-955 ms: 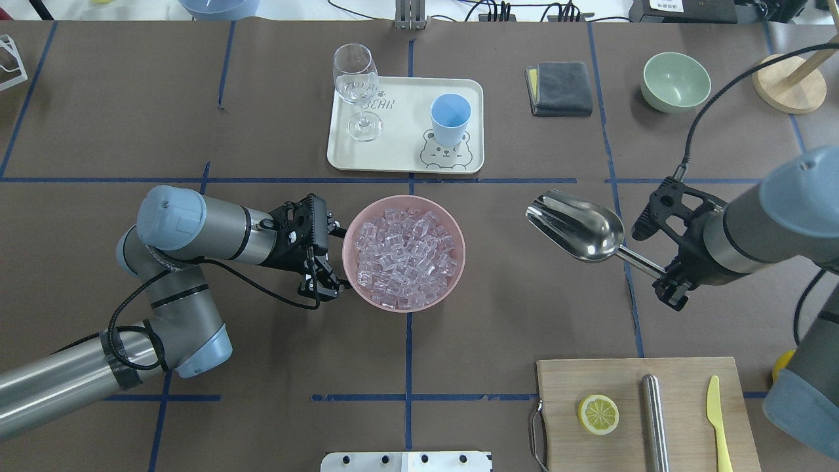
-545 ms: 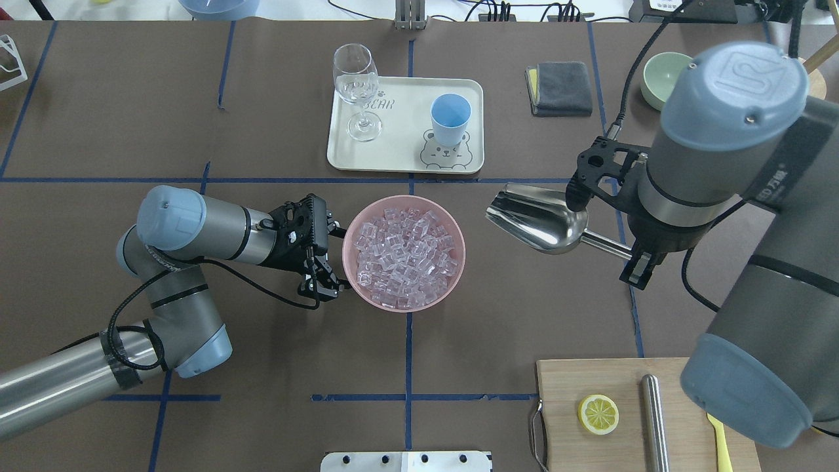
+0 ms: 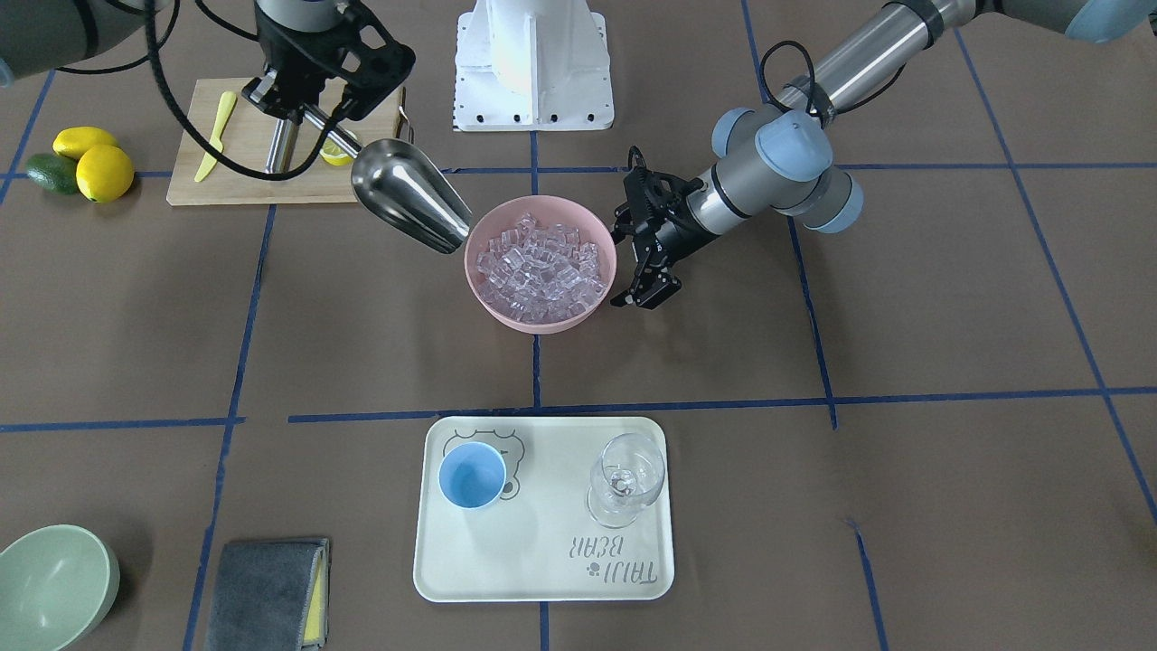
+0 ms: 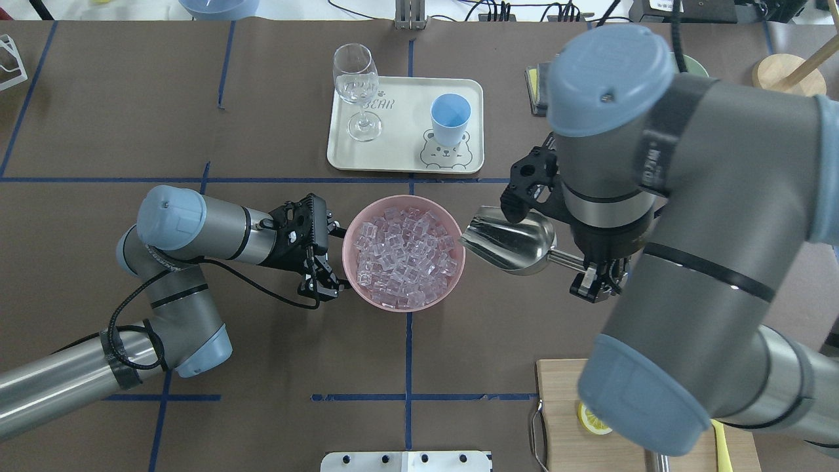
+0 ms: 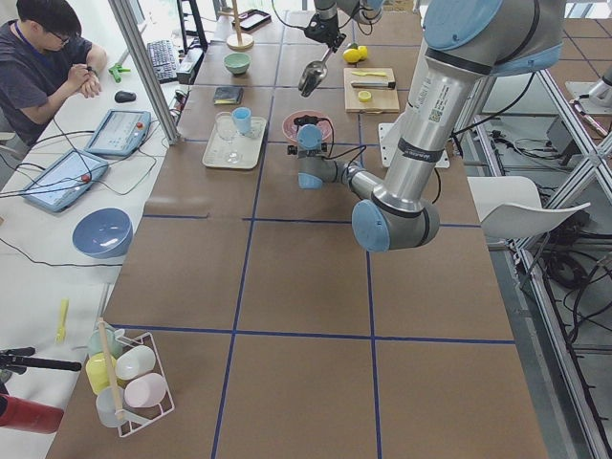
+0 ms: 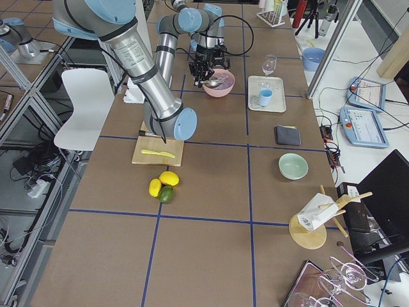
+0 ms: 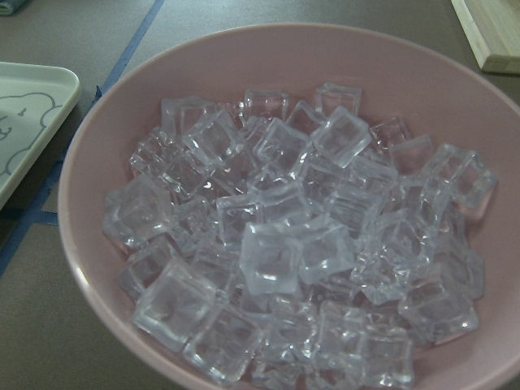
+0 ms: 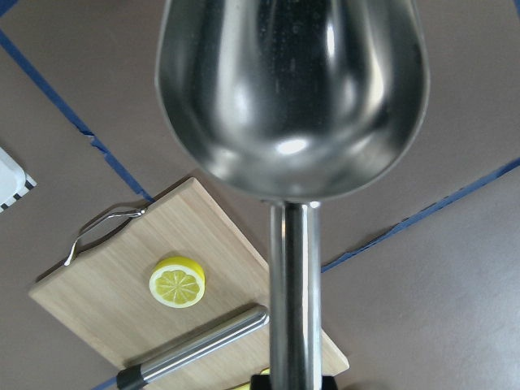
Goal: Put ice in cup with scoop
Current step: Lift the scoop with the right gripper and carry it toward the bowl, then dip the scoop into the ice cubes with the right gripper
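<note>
The ice (image 4: 404,252) fills a pink bowl (image 4: 351,226) at the table's middle; it also shows in the front view (image 3: 540,262) and the left wrist view (image 7: 284,244). The light-blue cup (image 4: 450,118) stands upright and empty on a cream tray (image 4: 403,160), also in the front view (image 3: 472,476). My right gripper (image 4: 593,285) is shut on the rod handle of the steel scoop (image 4: 508,242). The scoop (image 3: 407,203) is empty, held above the table, its lip at the bowl's right rim; its trough fills the right wrist view (image 8: 292,89). My left gripper (image 4: 321,278) is open beside the bowl's left rim.
A wine glass (image 4: 357,92) stands on the tray beside the cup. A wooden cutting board (image 3: 244,158) holds a lemon slice (image 8: 177,282), a steel cylinder (image 8: 195,345) and a yellow knife (image 3: 214,136). A grey cloth (image 3: 264,592), a green bowl (image 3: 50,583) and lemons (image 3: 95,163) lie further out.
My right arm has swung left with the scoop, bringing its lip from well right of the bowl to the bowl's right rim. The left arm has not moved.
</note>
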### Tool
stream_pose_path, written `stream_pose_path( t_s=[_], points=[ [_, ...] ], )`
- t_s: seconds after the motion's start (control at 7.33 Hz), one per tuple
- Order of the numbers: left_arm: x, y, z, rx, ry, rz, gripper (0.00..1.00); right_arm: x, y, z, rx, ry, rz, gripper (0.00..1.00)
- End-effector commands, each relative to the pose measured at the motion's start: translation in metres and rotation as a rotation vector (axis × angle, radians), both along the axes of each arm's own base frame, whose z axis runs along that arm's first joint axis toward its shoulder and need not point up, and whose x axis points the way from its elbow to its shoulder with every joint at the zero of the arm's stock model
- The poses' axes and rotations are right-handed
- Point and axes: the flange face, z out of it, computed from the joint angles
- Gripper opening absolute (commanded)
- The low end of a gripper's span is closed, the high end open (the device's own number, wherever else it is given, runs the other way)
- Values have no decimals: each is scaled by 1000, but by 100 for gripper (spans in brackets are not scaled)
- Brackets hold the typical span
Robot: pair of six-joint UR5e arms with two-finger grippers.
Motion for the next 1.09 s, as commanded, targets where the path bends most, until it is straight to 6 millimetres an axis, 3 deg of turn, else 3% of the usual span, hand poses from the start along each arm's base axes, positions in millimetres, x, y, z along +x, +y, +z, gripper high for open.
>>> stream_pose_path(
  t_s=[0.0, 0.27, 0.55, 0.95],
  points=[
    [0, 0, 1, -1, -1, 0, 100, -44, 4, -29, -47, 113, -54, 0],
    [1, -1, 3, -3, -5, 0, 100, -80, 6, -47, -53, 181, -81, 0],
    [2, 0, 3, -3, -5, 1, 100, -107, -10, -61, -85, 237, -81, 0],
    [2, 0, 2, 1, 2, 1, 100, -100, -11, -62, -90, 325, -83, 0]
  ],
)
